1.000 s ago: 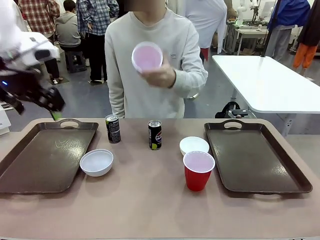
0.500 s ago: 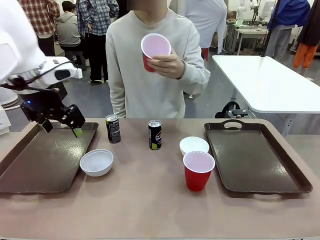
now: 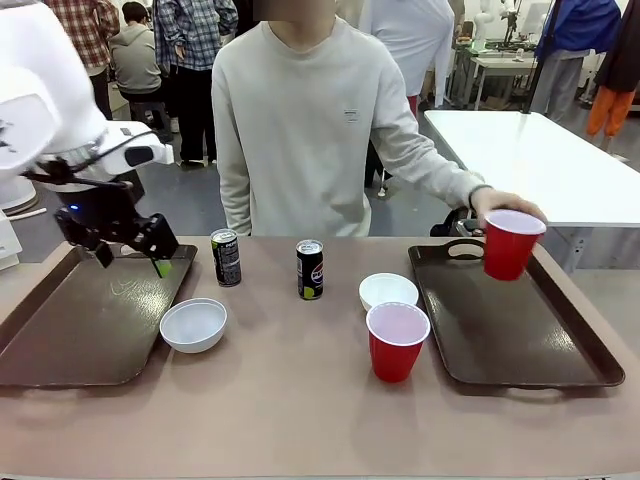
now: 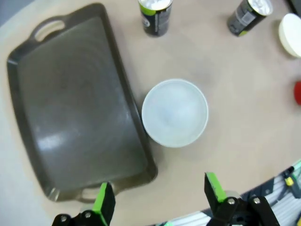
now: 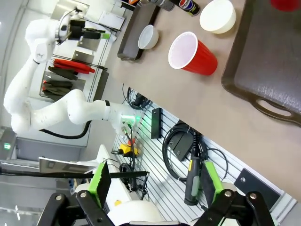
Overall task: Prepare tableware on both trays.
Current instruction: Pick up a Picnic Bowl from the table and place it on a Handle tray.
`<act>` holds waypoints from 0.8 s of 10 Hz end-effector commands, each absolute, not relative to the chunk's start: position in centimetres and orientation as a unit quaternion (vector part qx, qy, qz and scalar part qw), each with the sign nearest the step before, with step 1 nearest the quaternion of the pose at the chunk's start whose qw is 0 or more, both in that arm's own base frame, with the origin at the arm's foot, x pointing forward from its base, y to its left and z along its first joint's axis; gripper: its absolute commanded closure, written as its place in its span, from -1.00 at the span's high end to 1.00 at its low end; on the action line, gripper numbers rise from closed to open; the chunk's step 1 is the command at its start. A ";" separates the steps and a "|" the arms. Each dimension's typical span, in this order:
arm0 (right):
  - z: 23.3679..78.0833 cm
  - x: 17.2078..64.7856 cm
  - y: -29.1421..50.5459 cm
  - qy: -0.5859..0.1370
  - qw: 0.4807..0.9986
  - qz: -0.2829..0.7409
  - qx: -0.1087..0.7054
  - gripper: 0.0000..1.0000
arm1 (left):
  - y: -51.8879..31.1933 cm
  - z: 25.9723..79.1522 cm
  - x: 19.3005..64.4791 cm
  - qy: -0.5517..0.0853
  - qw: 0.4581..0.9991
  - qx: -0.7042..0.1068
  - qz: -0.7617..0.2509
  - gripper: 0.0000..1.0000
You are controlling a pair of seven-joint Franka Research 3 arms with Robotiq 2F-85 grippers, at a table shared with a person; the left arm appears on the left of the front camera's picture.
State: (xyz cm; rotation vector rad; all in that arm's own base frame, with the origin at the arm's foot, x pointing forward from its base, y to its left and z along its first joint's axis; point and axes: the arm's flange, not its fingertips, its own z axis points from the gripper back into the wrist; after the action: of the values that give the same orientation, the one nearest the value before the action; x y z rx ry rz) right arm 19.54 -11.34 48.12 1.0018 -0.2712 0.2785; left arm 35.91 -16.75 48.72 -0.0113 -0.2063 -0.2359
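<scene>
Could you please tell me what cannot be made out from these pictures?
- Front view: whether the held cup rests on the right tray or hovers; the angle hides its base.
- Left wrist view: print on the can by the left tray, blurred and cut by the top edge.
- Left wrist view: second bowl, cut by the right edge.
- Right wrist view: held cup, a sliver at the top edge.
</scene>
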 end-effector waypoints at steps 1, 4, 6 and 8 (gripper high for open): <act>47.8 19.4 -11.2 -0.121 0.865 0.127 0.471 1.00 | -18.1 47.0 41.1 -0.081 0.988 -0.028 -0.128 1.00; 47.8 19.4 -11.2 -0.121 0.865 0.127 0.471 1.00 | -20.5 44.2 43.5 -0.050 0.988 0.003 -0.143 1.00; 47.8 19.4 -11.2 -0.121 0.865 0.127 0.471 1.00 | -21.1 42.0 45.0 -0.035 0.987 0.026 -0.152 1.00; 47.8 19.4 -11.2 -0.121 0.865 0.127 0.471 1.00 | -21.0 40.2 44.7 -0.018 0.987 0.029 -0.159 1.00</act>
State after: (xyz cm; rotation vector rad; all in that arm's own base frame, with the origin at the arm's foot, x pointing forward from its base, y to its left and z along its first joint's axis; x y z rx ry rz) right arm 19.59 -11.26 48.15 1.0025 -0.2667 0.2759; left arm 44.75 -20.86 40.32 0.0266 -0.0482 -0.3281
